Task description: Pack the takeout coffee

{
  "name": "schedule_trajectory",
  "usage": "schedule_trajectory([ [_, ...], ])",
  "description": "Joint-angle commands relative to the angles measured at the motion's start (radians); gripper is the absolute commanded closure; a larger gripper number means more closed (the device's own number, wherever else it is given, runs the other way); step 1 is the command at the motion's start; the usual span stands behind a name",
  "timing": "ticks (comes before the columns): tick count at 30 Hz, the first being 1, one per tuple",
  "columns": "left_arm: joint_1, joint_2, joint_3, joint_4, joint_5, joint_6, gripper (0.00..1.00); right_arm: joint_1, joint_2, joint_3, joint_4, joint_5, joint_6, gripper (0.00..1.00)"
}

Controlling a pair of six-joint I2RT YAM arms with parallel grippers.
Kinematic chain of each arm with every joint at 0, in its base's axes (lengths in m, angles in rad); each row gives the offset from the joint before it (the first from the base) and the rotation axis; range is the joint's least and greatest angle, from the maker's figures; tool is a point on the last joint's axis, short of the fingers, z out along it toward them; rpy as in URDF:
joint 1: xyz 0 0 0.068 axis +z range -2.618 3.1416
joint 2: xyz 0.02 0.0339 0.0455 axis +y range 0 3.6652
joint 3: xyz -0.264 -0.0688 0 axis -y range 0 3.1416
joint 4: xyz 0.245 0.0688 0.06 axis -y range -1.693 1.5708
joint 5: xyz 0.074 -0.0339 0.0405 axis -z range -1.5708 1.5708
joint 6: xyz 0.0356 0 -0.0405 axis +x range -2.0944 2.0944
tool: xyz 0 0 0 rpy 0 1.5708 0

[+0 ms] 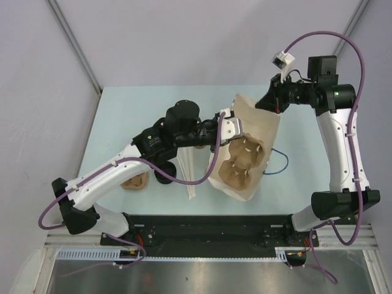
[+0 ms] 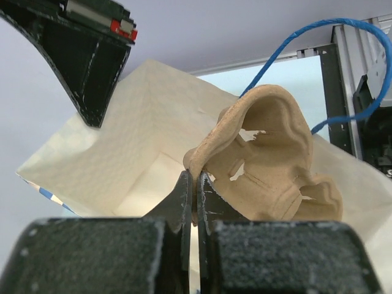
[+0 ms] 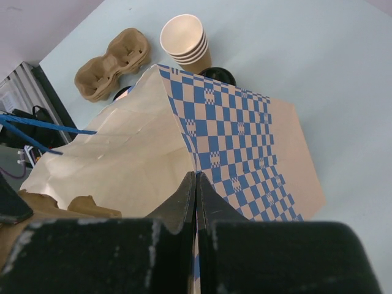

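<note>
L fingers [image 2: 182,199] tight on carrier [image 2: 269,153], R fingers [image 3: 184,199] on bag [image 3: 245,141] rim; coffee [image 1: 164,174] poss. by L forearm [image 1: 116,171]

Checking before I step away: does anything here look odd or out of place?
The pulp cup carrier is tipped up on edge at the mouth of the paper bag, pinched by the left gripper, its visible cup holes empty. Nothing looks spilled.

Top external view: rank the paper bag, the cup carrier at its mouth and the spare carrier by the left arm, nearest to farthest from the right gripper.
1. Paper bag: right side, rim pinched in the right gripper.
2. Cup carrier: centre, at the bag's mouth, held by the left gripper.
3. Spare carrier: far left, beside the left arm.
</note>
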Motion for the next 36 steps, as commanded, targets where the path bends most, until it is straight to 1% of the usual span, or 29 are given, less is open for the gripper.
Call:
schedule_trajectory([
  [1, 0.034, 0.006, 0.025, -0.006, 0.013, -0.091, 1.00, 0.009, -0.008, -0.029, -0.003, -0.028, 0.035, 1.00],
  [7, 0.034, 0.060, -0.005, 0.055, -0.043, -0.087, 1.00, 0.049, -0.025, -0.096, 0.051, -0.023, 0.042, 1.00],
  [13, 0.052, 0.125, -0.025, 0.091, -0.084, -0.047, 1.00, 0.054, -0.025, -0.124, 0.086, -0.022, 0.042, 1.00],
  [17, 0.069, 0.183, 0.011, 0.077, -0.138, -0.030, 1.00, 0.055, -0.024, -0.129, 0.104, -0.013, 0.045, 1.00],
  [23, 0.075, 0.214, 0.021, 0.060, -0.170, 0.024, 1.00, 0.055, 0.001, -0.139, 0.164, 0.016, 0.066, 1.00],
  [30, 0.141, 0.336, 0.103, 0.032, -0.130, 0.008, 1.00, 0.052, 0.050, -0.147, 0.216, -0.020, 0.075, 1.00],
  [36, 0.152, 0.370, 0.130, 0.057, -0.153, 0.036, 1.00, 0.041, 0.073, -0.149, 0.232, -0.057, 0.069, 1.00],
])
